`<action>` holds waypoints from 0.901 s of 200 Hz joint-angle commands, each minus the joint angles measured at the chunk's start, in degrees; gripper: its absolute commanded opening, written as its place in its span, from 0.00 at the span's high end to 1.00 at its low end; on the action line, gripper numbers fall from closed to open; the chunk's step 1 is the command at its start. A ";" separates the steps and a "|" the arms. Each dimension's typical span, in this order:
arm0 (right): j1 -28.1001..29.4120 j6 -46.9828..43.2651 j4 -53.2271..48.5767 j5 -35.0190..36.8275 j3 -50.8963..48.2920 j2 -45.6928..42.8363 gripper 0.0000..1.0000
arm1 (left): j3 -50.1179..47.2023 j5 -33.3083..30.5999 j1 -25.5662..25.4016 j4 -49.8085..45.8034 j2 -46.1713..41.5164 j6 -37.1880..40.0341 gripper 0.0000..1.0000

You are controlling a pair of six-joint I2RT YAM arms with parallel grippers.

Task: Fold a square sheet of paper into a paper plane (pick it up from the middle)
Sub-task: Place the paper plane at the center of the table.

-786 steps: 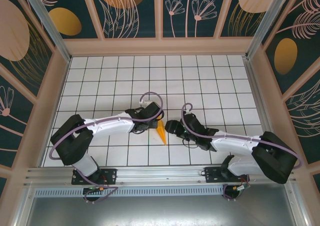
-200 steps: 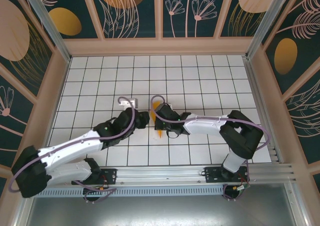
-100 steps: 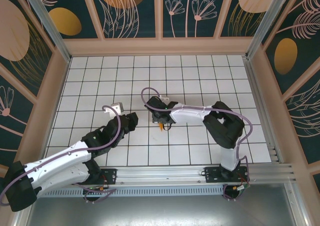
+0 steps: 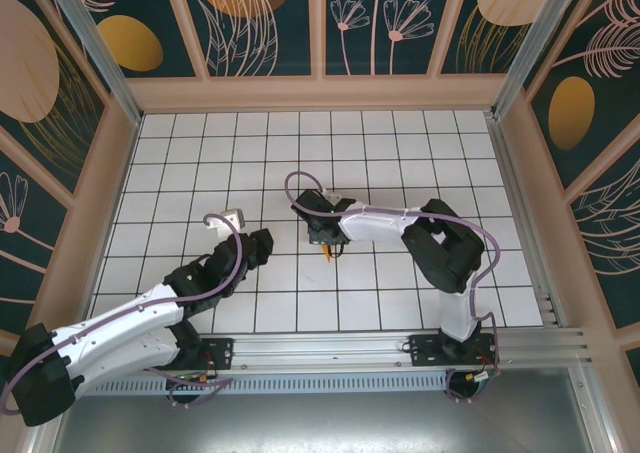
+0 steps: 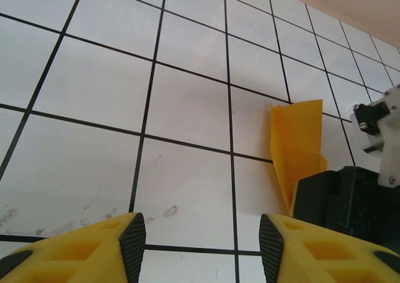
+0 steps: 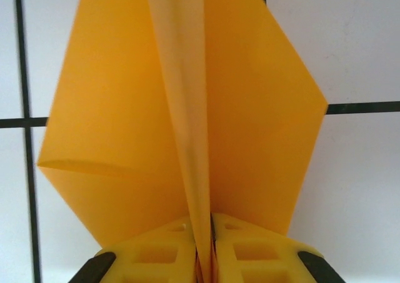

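Left gripper (image 5: 201, 244) sits farther left than a few seconds ago, jaws spread; I see the plane (image 6: 256, 120) to its right, lying near-to-far, keel pinched by my right gripper (image 6: 201, 238).

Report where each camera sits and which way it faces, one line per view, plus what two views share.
Top external: above and behind, looking down at the gridded table; both arms show, with left end effector and right end effector.
Left wrist: low over the tiles, facing the paper plane; its own open yellow fingers show.
Right wrist: close behind the paper plane, whose centre fold its fingers pinch.
Shared: both wrist views see the paper plane.
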 commanded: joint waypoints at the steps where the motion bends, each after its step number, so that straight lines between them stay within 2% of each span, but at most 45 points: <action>1: -0.46 -0.78 -1.69 -1.29 0.74 2.31 0.82 | -0.49 0.80 0.52 0.89 0.47 0.08 0.47; 58: -0.64 0.12 -1.47 -2.15 0.76 5.72 0.74 | -0.40 1.64 1.21 1.07 0.91 0.43 0.46; 67: -0.88 0.39 -1.64 -1.95 0.95 6.35 0.70 | -0.48 1.91 1.31 1.00 0.89 0.38 0.46; 93: -2.47 0.25 -2.08 -1.34 1.97 7.29 0.68 | -0.65 2.40 1.62 1.25 1.09 0.39 0.46; 170: -8.09 -4.59 -7.31 -1.19 11.86 13.82 0.66 | -0.68 4.34 2.75 2.01 1.69 1.27 0.46; 180: -8.27 -4.90 -7.98 -0.96 12.94 14.47 0.60 | -0.50 4.55 2.96 2.04 1.96 1.42 0.46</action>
